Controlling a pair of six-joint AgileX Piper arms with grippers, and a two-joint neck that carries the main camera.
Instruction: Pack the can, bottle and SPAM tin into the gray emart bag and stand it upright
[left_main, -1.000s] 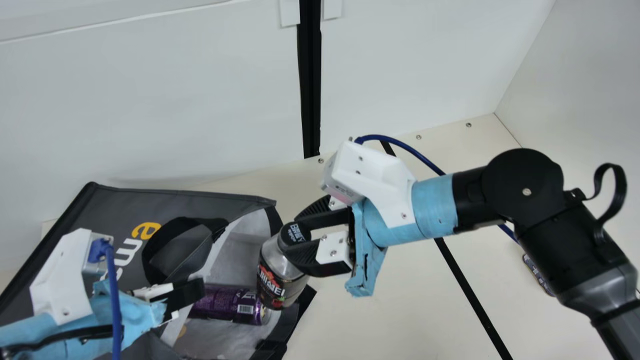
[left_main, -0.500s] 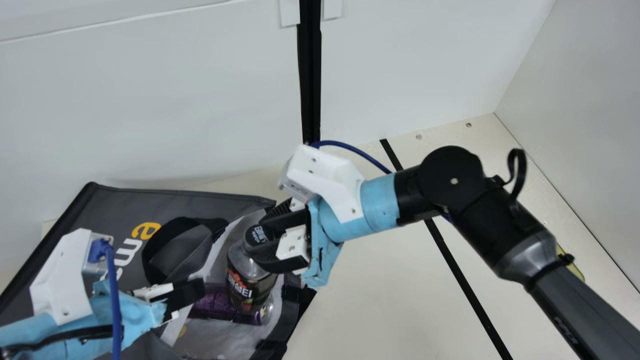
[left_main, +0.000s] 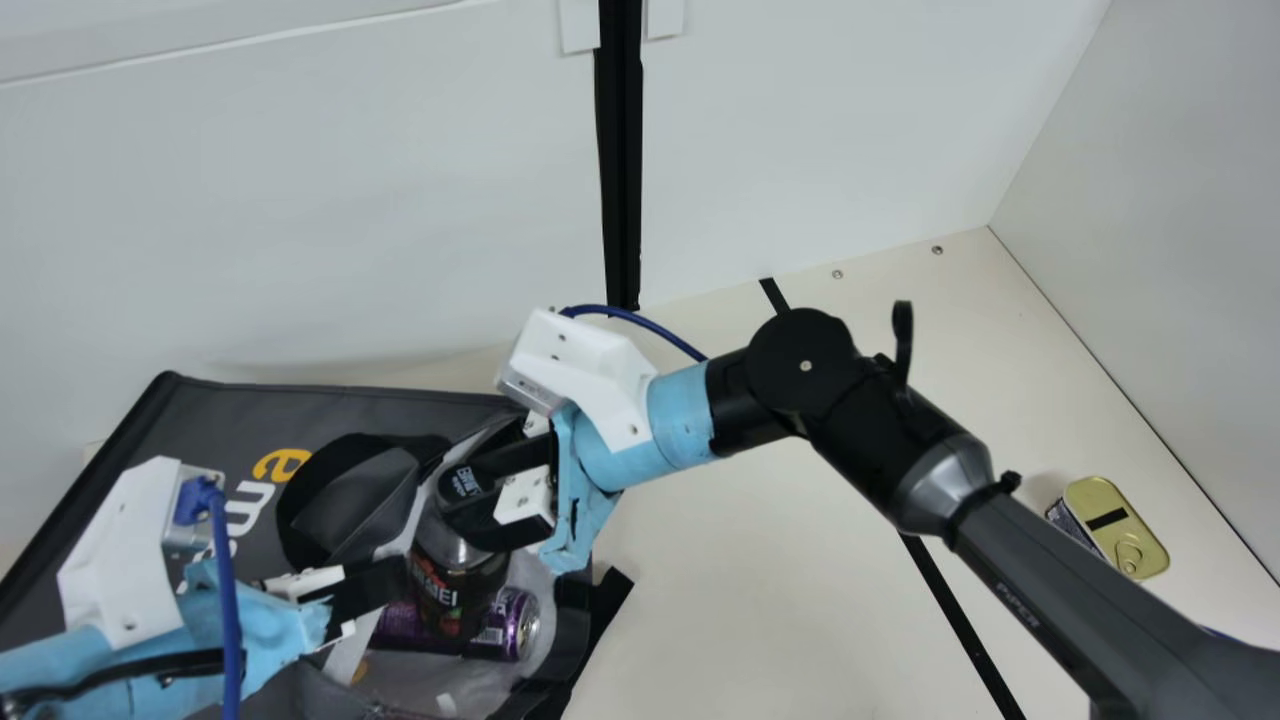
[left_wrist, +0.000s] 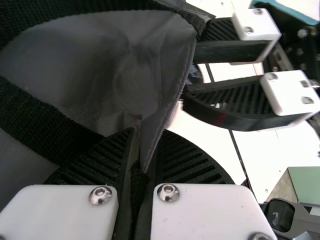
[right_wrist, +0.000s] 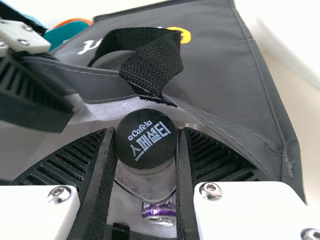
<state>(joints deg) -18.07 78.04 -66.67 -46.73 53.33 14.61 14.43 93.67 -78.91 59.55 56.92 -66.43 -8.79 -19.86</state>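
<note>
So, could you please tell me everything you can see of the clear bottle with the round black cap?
The clear, plastic-looking bottle has pale print on its black cap, a rounded shoulder and a dark label with white and reddish marks. It is closed, cap up, roughly upright. The right gripper holds it at the cap end, one finger each side, at the mouth of the gray fabric bag. It partly hides the purple can; I can't tell whether they touch.
</note>
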